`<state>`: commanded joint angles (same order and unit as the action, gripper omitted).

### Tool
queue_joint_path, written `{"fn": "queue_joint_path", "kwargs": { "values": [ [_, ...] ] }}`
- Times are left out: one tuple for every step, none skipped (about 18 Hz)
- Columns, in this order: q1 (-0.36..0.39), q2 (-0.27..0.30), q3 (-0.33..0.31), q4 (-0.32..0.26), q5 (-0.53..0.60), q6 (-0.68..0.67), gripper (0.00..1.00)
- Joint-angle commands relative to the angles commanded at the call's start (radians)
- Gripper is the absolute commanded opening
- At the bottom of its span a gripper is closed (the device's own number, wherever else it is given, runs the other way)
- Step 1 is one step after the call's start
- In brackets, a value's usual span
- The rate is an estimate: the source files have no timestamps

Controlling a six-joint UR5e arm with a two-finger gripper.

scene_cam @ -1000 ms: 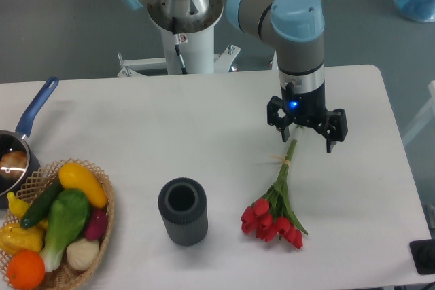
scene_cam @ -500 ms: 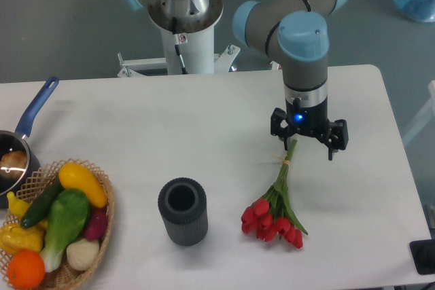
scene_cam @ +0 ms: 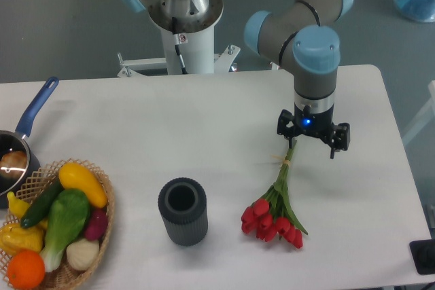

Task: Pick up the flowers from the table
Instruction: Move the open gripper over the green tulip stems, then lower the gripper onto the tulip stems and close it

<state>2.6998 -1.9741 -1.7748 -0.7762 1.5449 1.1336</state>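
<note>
Whereas a second ago the gripper (scene_cam: 312,143) sat a little further left and higher in the frame, it has since shifted right and down — its fingers now spread apart over the upper end of the stems, holding nothing, one finger just left of the stem tips and the other well to their right. The blue light on the wrist glows as before. The flowers (scene_cam: 276,206) have not moved: they lie flat on the table (scene_cam: 204,127) in the lower right of the frame, right of centre, stems running up and slightly right toward the gripper, red tulip heads fanned out at the lower end. The stems are long and green, with a few narrow leaves spreading near the blooms, and a pale string binds them near the top — a short end sticks out to the left. A dark ribbed cylinder (scene_cam: 182,211) stands upright left of the blooms, apart from them. At the lower left corner a wicker basket (scene_cam: 102,229) holds toy vegetables and fruit, and a blue-handled pan (scene_cam: 24,140) sits above it at the left edge.
</note>
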Motion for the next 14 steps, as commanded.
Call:
{"fn": "queue_joint_path", "kwargs": {
  "values": [
    [0.0, -0.015, 0.0, 0.0, -0.024, 0.002, 1.0],
    [0.0, -0.025, -0.001, 0.0, -0.032, 0.002, 1.0],
    [-0.002, -0.029, -0.003, 0.0, -0.032, 0.0, 1.0],
    [-0.002, -0.029, -0.006, 0.0, -0.032, -0.003, 1.0],
    [-0.002, -0.026, -0.006, -0.002, -0.034, -0.003, 1.0],
    [-0.002, -0.026, -0.006, 0.0, -0.034, -0.002, 1.0],
    [0.0, -0.026, -0.003, 0.0, -0.037, -0.002, 1.0],
    [-0.002, -0.028, -0.003, 0.0, -0.048, -0.002, 1.0],
    [-0.003, -0.031, -0.002, 0.0, -0.049, 0.0, 1.0],
    [-0.005, -0.035, 0.0, 0.0, -0.051, 0.002, 1.0],
    [-0.008, -0.038, 0.0, 0.0, -0.051, 0.002, 1.0],
    [-0.011, -0.043, 0.003, 0.0, -0.051, 0.003, 1.0],
    [-0.015, -0.051, 0.006, 0.0, -0.051, 0.003, 1.0],
    [-0.029, -0.058, 0.014, 0.0, -0.049, 0.005, 1.0]
  ]
}}
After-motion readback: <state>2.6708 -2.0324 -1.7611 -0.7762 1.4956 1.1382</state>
